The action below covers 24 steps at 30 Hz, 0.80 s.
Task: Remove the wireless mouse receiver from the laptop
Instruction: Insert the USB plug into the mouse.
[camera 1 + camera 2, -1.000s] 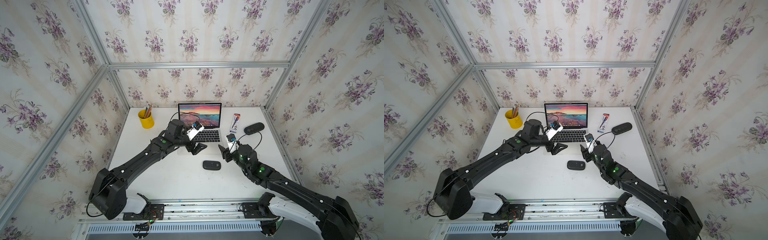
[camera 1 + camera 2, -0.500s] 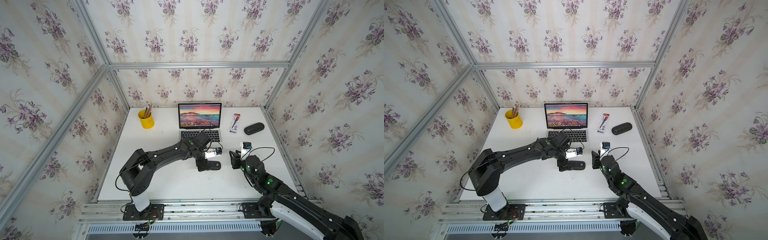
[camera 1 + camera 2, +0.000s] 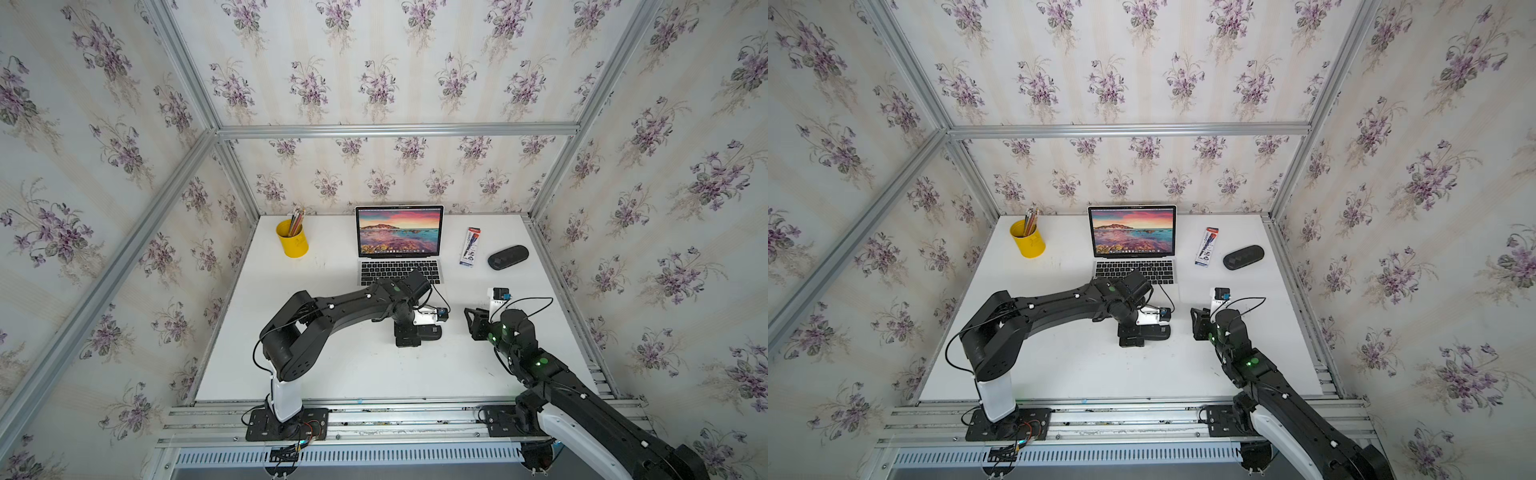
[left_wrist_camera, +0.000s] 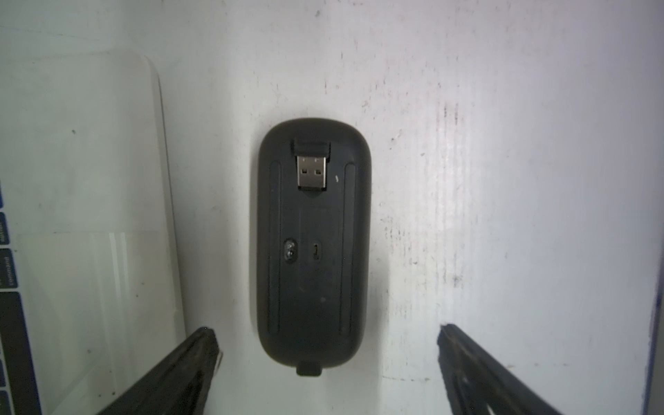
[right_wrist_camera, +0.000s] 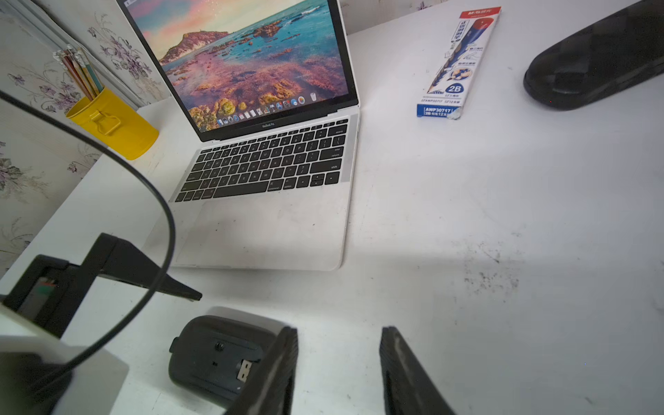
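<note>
While left gripper (image 4: 327, 328) and right gripper (image 5: 339, 330) gape empty, receiver (image 4: 312, 169): black-capped silver plug, on mouse (image 4: 312, 269).

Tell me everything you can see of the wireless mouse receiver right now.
The wireless mouse receiver is a tiny stub: black plastic cap, bare silver metal USB plug with two square holes. It is out of the laptop, lying in the recess on the underside of the upturned black mouse, touching only the mouse.
</note>
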Available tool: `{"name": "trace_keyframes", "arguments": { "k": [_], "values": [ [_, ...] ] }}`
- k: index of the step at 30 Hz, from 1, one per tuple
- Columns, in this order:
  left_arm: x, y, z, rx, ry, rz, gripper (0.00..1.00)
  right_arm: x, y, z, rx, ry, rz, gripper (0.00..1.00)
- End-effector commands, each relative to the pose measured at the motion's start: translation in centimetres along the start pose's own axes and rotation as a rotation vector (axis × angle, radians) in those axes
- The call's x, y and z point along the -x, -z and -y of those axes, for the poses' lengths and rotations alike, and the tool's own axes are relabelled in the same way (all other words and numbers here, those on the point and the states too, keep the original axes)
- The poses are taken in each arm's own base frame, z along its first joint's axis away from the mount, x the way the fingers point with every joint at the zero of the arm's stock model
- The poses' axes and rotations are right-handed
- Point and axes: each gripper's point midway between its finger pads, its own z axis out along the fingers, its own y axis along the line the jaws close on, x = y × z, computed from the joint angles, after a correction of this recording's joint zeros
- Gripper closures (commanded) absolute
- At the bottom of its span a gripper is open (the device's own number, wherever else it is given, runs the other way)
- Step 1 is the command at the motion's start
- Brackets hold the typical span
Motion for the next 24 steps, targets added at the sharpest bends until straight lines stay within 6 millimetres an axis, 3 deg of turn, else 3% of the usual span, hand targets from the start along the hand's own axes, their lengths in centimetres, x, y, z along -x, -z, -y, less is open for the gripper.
{"name": "trace_keyframes", "arguments": {
  "k": [1, 13, 24],
  "values": [
    [0.1, -0.5, -0.4, 0.004, -0.020, -0.005, 0.01, 0.6, -0.1, -1.0, 0.050, 0.003, 0.017, 0.57],
    [-0.4, -2.4, -0.4, -0.011, -0.012, -0.019, 0.01, 0.3, -0.4, -1.0, 0.055, 0.008, 0.000, 0.59],
    [-0.7, -2.9, 0.0, -0.038, 0.004, -0.036, 0.23, 0.2, -0.5, -1.3, 0.068, 0.008, -0.010, 0.60]
  ]
}}
